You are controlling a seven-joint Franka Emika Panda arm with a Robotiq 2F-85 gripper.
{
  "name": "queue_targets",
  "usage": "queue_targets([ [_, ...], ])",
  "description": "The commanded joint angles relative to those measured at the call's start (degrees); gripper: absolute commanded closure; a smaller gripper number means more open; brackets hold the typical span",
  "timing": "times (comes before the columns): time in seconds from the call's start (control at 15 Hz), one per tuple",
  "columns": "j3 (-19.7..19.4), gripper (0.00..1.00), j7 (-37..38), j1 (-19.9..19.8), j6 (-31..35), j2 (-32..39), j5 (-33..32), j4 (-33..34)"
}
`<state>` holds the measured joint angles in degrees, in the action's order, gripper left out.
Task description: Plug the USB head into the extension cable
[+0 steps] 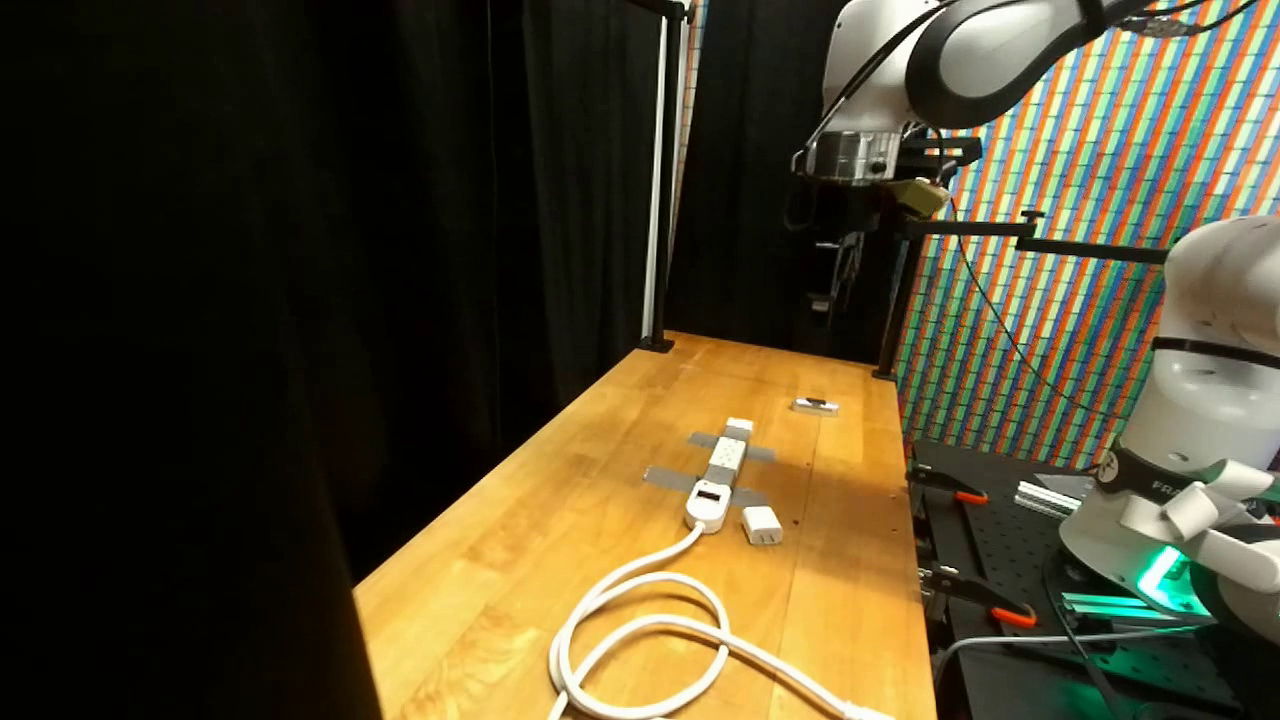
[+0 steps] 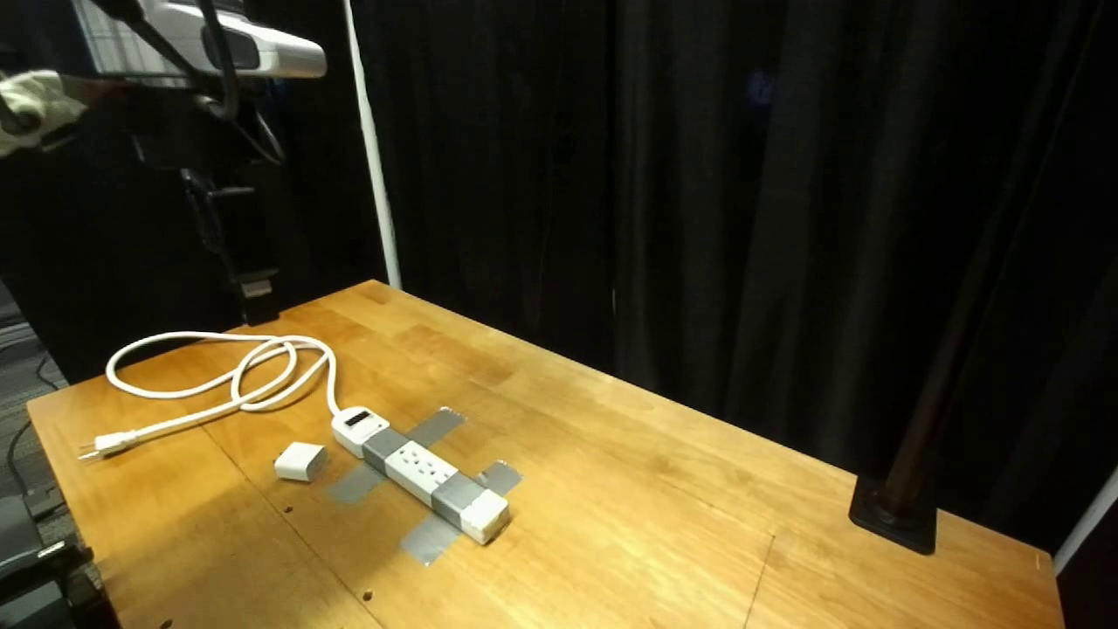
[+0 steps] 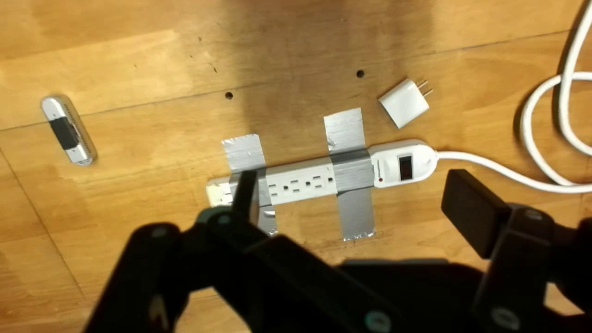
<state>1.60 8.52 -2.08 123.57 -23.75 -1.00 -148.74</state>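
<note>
Wrist view: we find the black two-fingered end effector (image 3: 363, 203) spread wide low in frame, holding nothing. White block-shaped USB head (image 3: 403, 103) lies upper right on the wooden tabletop (image 3: 129, 194); mid-frame, narrow white extension-cable strip (image 3: 300, 181), silver-grey tape (image 3: 354, 169) across it.

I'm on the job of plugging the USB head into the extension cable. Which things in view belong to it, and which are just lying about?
For the job:
USB head, white, not plugged in
extension cable, crossed by gray tape
gripper, open, holding nothing

Not for the job:
small silver object with a black band, purpose unclear
orange-tipped clamps
</note>
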Motion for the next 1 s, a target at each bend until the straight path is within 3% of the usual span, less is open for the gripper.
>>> queue_targets([
  [0.0, -0.6, 0.00, -1.4, 2.2, 10.7, 8.4, 4.7, -0.1],
  [0.53, 1.2, 0.00, -3.0, 5.6, 17.3, 29.7, 19.8, 3.4],
  [0.93, 1.8, 0.00, 10.3, 7.9, 28.3, 37.6, 16.6, 3.5],
])
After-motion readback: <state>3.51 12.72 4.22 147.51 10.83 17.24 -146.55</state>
